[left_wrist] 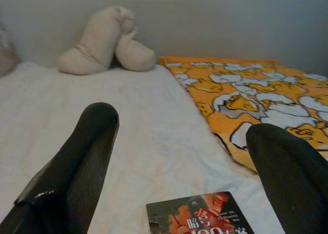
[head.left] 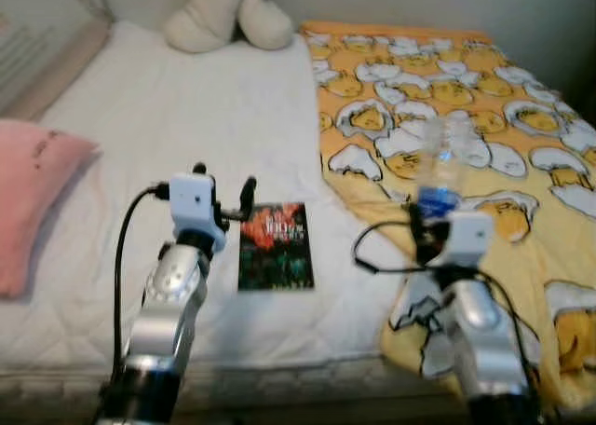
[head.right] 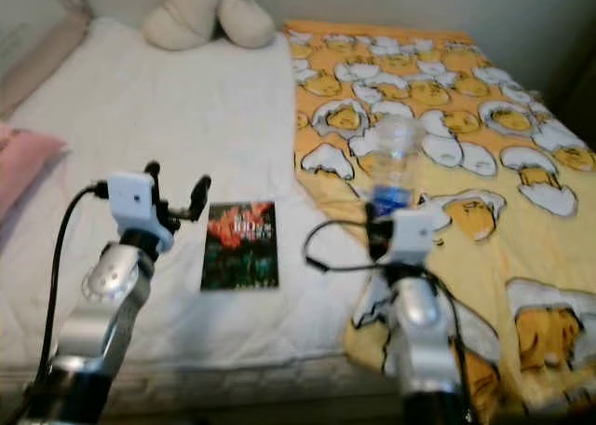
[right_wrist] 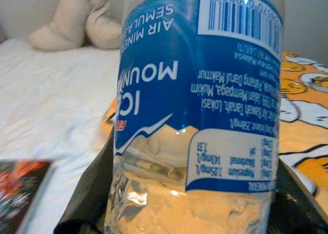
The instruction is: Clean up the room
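Our right gripper [head.left: 430, 222] clamps a clear water bottle [head.left: 440, 169] above the yellow blanket [head.left: 521, 117]; our left gripper [head.left: 223, 188], fingers apart, hovers beside a book [head.left: 274, 246] on the bed [head.left: 168, 127].

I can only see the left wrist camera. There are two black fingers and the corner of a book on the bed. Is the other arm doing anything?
Observer: Yes. The right gripper is shut on a clear water bottle with a blue label, held up over the yellow blanket.
Operator: Is the whole book there, or just that corner?
Observer: The whole book lies flat on the white sheet, closed, with a dark cover and red print.
Operator: How close is my gripper to it?
Observer: The left gripper is open and hovers just left of the book's far left corner, not touching it.
Operator: Anything else on the bed?
Observer: A pink pillow sits at the left edge, and a cream soft toy at the far end.
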